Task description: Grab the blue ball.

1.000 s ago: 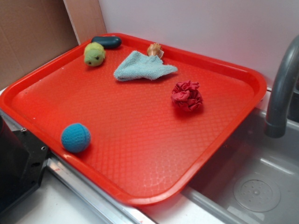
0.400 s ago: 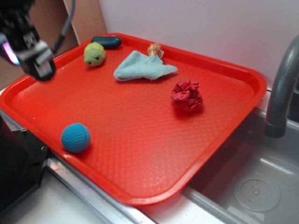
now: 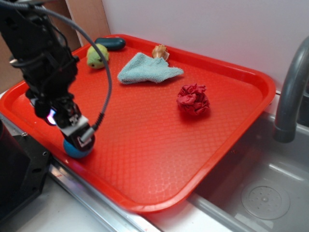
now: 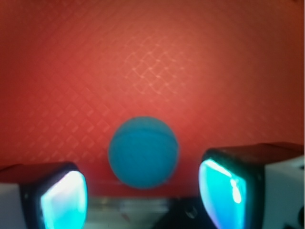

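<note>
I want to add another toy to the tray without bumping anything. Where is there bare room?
The widest bare patch on the red tray lies in front of the scrunchie and cloth, toward the near right corner. Crowded: the far left corner by the green ball, and the near left edge, where the gripper sits over the blue ball.

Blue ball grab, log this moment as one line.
phase: approach | gripper: open, straddling small turquoise-blue yarn ball | contact: none visible | ball on red plastic tray

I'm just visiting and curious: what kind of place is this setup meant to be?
Probably a toy kitchen sink area: a grey faucet curves over a basin with a drain, and a red tray of small objects rests across it.
</note>
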You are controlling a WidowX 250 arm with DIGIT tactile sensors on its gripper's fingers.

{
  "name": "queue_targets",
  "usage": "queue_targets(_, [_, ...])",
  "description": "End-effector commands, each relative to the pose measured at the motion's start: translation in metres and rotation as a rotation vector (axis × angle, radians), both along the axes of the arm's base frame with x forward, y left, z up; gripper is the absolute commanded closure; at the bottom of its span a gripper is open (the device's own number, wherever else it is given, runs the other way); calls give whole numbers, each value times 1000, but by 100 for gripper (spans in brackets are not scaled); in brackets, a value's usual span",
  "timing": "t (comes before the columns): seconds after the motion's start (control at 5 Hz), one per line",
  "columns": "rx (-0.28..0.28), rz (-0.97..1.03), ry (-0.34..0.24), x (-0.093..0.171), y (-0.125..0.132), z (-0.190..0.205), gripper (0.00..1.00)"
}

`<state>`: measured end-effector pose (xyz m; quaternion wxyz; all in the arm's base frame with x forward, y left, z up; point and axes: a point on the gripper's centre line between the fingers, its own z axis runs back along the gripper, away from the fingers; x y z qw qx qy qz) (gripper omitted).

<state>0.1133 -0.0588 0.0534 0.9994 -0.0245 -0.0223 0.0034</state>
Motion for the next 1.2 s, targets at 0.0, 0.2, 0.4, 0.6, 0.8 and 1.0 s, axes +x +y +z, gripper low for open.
queue_targets(0.0, [71, -39, 56, 12, -3, -21, 0])
queue_targets(0.2, [79, -29, 74, 10, 0, -21, 71])
queue_targets(0.4, [55, -23, 67, -1, -1, -6, 100])
queue_targets(0.6, [60, 2, 54, -12, -1, 7, 100])
queue_targets(0.8, [41, 90, 19, -21, 26, 57, 100])
queue_targets(1.0, [16, 165, -33, -25, 58, 106, 100])
